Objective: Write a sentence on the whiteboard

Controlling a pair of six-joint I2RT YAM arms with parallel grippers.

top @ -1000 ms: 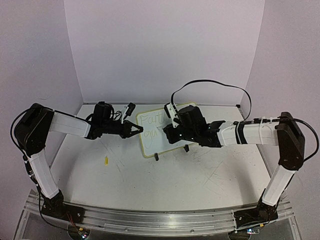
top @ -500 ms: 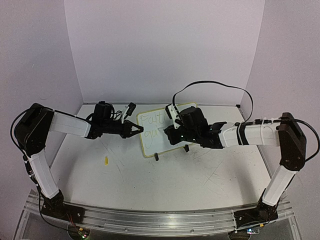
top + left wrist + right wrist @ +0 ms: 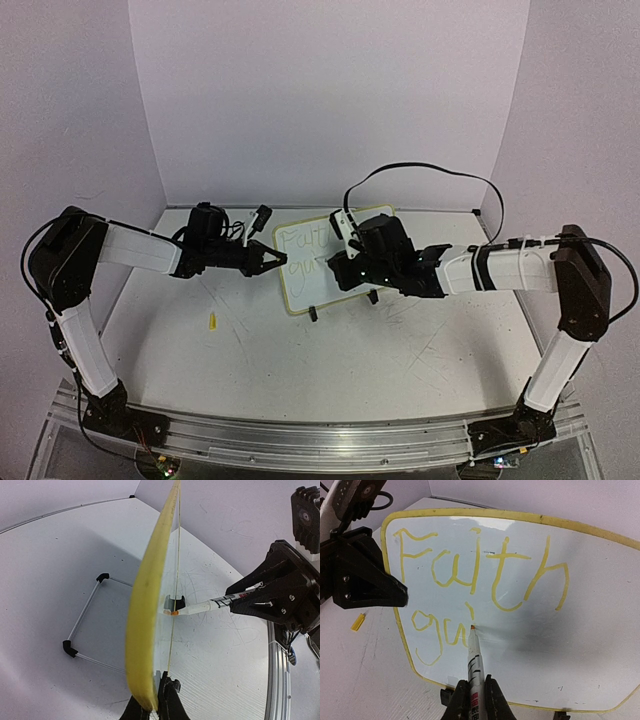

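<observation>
Top external view is showing a scuffed white surface (image 3: 330, 370) sitting between pale walls (image 3: 320, 100), with a yellow scrap (image 3: 212, 321) lying on it. The whiteboard (image 3: 300, 275) is standing tilted between both jaws. The left jaws are pinching its yellow rim, and the right jaws are clamping a marker (image 3: 473, 667) whose tip is touching the board just ahead of them.

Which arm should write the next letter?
The right arm. The right fingers grip the marker, its tip on the whiteboard just after "gui". The left fingers pinch the board's edge, steadying it.
</observation>
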